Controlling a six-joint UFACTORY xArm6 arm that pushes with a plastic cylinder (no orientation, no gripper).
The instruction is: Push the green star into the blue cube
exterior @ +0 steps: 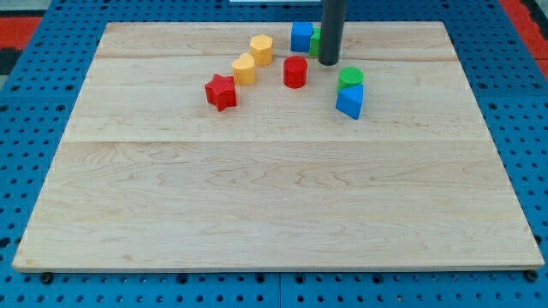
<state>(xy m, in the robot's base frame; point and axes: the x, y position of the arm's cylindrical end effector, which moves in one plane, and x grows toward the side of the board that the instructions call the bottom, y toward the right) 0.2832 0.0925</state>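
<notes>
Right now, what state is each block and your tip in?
My tip: down, just right of the green star.
Green star: mostly hidden, touching the blue cube.
Blue cube: upright.
Yellow blocks: close together.
Red cylinder: upright.
Red star: alone.
Green cylinder: touching blue wedge.

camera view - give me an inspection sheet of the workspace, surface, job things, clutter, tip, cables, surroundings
surface: pale wooden board, blocks only near the view's top.
job's things: blue cube at the view's top; green star right beside it on the view's right, mostly hidden behind the rod, whether they touch cannot be told.
clutter: two yellow blocks, red cylinder, red star, green cylinder close behind a blue block.
grippers: none; my tip is on the board just to the view's right of the green star.
cables: nothing seen.
surroundings: blue perforated base around the board.
</notes>
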